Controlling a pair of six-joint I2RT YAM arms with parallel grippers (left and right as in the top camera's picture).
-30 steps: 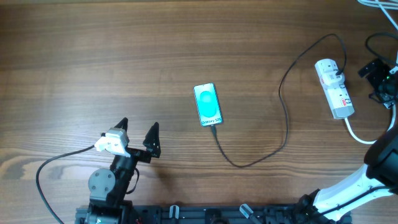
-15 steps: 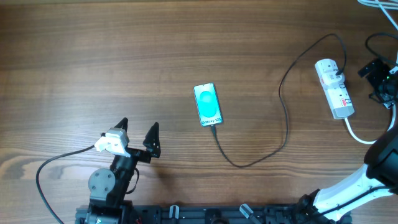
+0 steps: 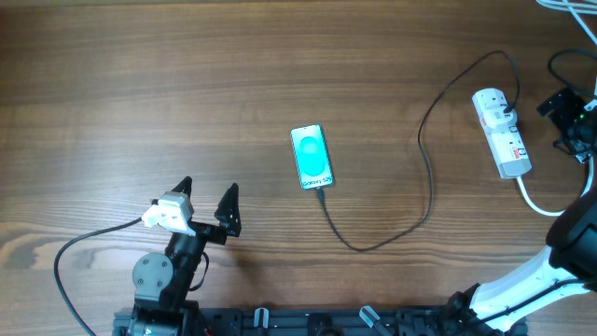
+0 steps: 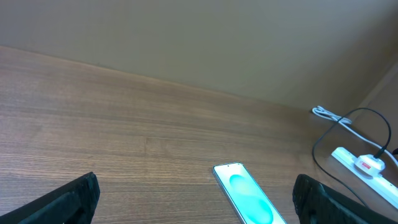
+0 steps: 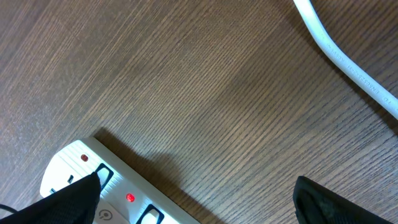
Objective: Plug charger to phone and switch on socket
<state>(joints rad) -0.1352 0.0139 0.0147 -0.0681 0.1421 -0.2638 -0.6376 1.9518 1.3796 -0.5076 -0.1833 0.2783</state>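
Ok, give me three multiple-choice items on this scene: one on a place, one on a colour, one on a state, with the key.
1. Where does the phone lie?
A) in the middle of the table, apart from the socket
B) on top of the socket
C) hanging off the table's edge

2. What colour is the charger cable that runs to the phone?
A) white
B) red
C) black

3. How is the left gripper?
A) shut on the phone
B) open, holding nothing
C) shut on the charger

Key:
1 A: the phone lies flat mid-table, and the socket sits far off at the right side.
2 C: a thin black line ends at the phone's near edge.
3 B: its fingers stand spread over bare wood.
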